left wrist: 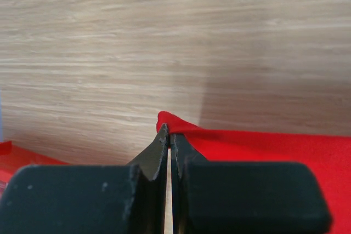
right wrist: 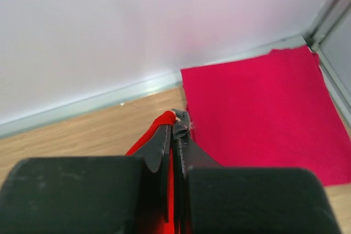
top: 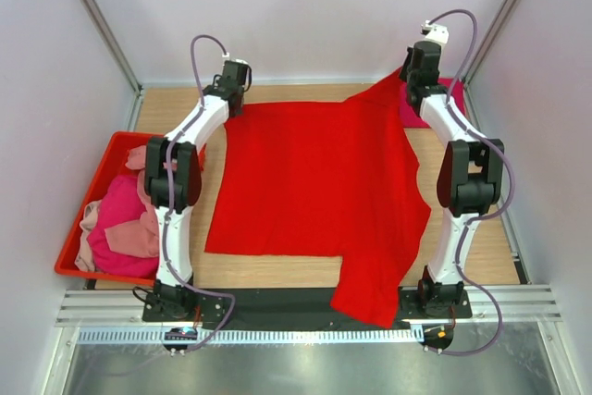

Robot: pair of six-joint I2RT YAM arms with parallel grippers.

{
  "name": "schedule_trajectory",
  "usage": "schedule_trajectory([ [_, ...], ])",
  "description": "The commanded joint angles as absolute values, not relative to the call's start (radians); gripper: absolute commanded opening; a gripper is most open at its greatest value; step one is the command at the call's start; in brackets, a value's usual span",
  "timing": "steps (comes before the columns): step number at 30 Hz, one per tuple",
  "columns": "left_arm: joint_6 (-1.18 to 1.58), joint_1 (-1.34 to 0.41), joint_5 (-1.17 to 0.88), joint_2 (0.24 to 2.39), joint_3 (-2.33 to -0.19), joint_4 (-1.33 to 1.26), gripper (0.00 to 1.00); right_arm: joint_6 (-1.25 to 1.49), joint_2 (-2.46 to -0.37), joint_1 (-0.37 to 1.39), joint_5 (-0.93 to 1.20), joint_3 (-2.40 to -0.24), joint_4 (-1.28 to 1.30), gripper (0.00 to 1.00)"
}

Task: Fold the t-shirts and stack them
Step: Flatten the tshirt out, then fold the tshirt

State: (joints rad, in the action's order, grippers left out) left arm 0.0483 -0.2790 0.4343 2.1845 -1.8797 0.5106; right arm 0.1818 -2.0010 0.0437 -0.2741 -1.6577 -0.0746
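- Near edge: a flap of the bright red t-shirt (top: 314,182) spills over the front lip of the counter (top: 277,271). It lies far nearer than either end effector and is judged to be slack from the lifted right side.
- Red plastic bin (top: 118,139): outboard of the left arm and nearer than its end effector. It holds the magenta and pale pink t-shirts (top: 120,224) in a loose heap, apparently waiting to be folded.
- Shirt body: spread flat between the two end effectors, reaching from them toward the arm bases.
- Left end effector (left wrist: 169,132): clenched on the shirt's far left corner, low over the counter. The cloth runs off to its right.
- Right end effector (right wrist: 176,118): clenched on the far right corner and held raised, so the cloth slopes down from it. This is probably to carry that edge over for a fold.
- Folded magenta-crimson t-shirt (right wrist: 258,108): flat in the far corner, just beyond and to the right of the right end effector. It is judged to be the base of the stack.
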Motion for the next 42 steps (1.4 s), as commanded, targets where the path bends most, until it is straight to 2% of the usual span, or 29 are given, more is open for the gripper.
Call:
schedule_trajectory([
  [1,0.025,-0.273,0.417,2.209,-1.939,0.523,0.0,0.184,-2.035,0.04,-0.239,-1.778,-0.055,0.01],
  [11,0.045,-0.275,0.436,2.209,-1.936,0.566,0.0,0.219,-1.982,0.081,-0.268,-1.764,0.139,0.01],
  [21,0.034,-0.276,0.446,2.157,-1.911,0.669,0.0,0.44,-1.793,0.089,-0.365,-1.721,0.561,0.01],
  [27,0.06,-0.294,0.46,2.102,-1.839,0.732,0.0,0.553,-1.75,0.09,-0.342,-1.747,0.81,0.01],
  [37,0.15,-0.31,0.46,2.011,-1.732,0.782,0.01,0.695,-1.583,0.089,-0.229,-1.436,0.838,0.01],
  [42,0.206,-0.342,0.504,2.022,-1.697,0.851,0.0,0.713,-1.552,0.089,-0.209,-1.378,0.819,0.01],
])
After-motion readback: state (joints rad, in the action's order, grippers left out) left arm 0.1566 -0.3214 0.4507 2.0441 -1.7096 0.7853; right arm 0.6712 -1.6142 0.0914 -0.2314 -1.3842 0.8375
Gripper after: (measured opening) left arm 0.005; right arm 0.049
